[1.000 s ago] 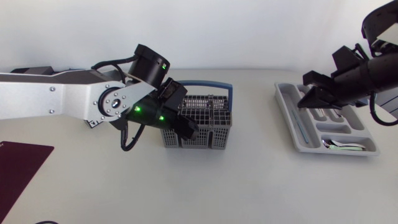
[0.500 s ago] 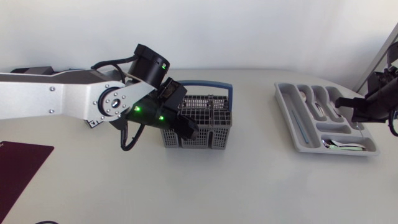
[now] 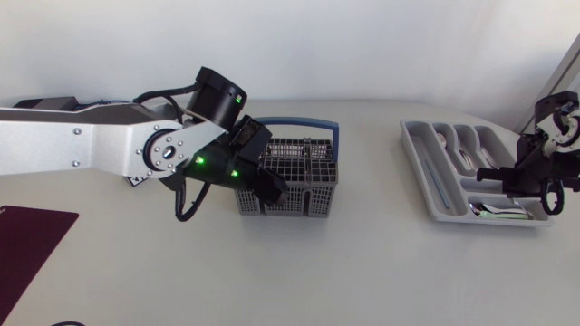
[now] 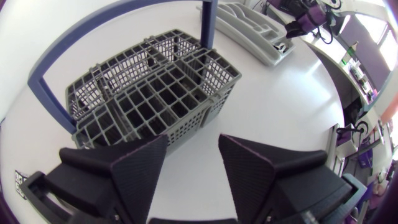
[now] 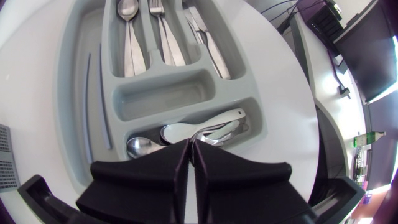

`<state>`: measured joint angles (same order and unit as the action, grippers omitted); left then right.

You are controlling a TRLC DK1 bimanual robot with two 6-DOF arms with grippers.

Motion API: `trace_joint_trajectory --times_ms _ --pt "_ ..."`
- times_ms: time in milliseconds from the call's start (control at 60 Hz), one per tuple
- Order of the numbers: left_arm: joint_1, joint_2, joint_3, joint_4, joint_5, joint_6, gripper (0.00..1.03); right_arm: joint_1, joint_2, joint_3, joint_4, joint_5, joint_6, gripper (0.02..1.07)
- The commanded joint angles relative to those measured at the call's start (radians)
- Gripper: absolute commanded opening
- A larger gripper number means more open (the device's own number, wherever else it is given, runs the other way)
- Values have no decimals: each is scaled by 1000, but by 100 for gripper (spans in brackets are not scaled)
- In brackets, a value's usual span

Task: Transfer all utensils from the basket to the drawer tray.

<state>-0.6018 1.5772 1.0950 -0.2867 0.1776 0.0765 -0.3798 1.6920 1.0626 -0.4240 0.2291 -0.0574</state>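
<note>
Cutlery lies sorted in the light grey plastic drawer tray (image 5: pixel 69 74) at my right side of the white table (image 3: pixel 381 263). A large steel spoon (image 5: pixel 129 31), a steel fork (image 5: pixel 163 37) and steel knives (image 5: pixel 208 43) each have a long slot of their own. Two thin grey rods lie in the long slot along one side. A small pile of mixed utensils (image 5: pixel 199 132) sits in the crosswise compartment at the tray's near end.

My right end effector (image 5: pixel 189 146) hangs over that near end, just above the utensils. Its two black fingers are pressed together with nothing between them.

The grey plastic mesh basket (image 4: pixel 180 127), with its blue hoop handle (image 3: pixel 299 120), stands near the middle of the table, well apart from the tray. My left end effector (image 4: pixel 189 171) hovers just beside the basket's near wall, over bare table. Its fingers are spread apart and grip nothing. I cannot make out any utensil in the basket cells that the left wrist view shows.

A dark maroon mat (image 3: pixel 27 244) lies at the table's near left corner.
</note>
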Motion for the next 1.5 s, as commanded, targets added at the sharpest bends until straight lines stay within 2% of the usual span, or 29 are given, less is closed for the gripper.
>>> trace_joint_trajectory --times_ms 0,100,200,317,383,517,767,1033,1217,1383,1450,1483 --pt "11 -17 -27 1 -3 11 59 27 38 -46 24 26 -15 11" --pt "14 -20 -29 1 -3 11 59 67 41 -85 62 62 -15 25" --pt "17 -25 -32 1 -3 12 59 98 32 -115 80 90 -13 60" --pt "28 -37 -38 0 -3 12 59 128 5 -141 90 119 -10 91" --pt "34 -48 -44 0 -3 14 59 136 -20 -147 91 121 -10 103" --pt "53 -79 -60 -3 -3 16 59 160 -123 -162 82 107 -15 103" --pt "105 -134 -83 -17 -3 23 60 308 -336 -185 70 -4 19 103" --pt "157 -200 -130 -20 -3 31 60 553 -410 -231 137 -37 87 103" --pt "209 -263 -169 -20 -3 31 60 667 -416 -254 179 -45 111 103" --pt "292 -327 -216 -16 -20 46 76 723 -477 -319 268 -97 106 103" --pt "309 -361 -238 -17 -20 52 88 730 -512 -340 287 -129 105 103" --pt "310 -381 -250 -19 -20 55 91 739 -528 -349 292 -137 103 103"
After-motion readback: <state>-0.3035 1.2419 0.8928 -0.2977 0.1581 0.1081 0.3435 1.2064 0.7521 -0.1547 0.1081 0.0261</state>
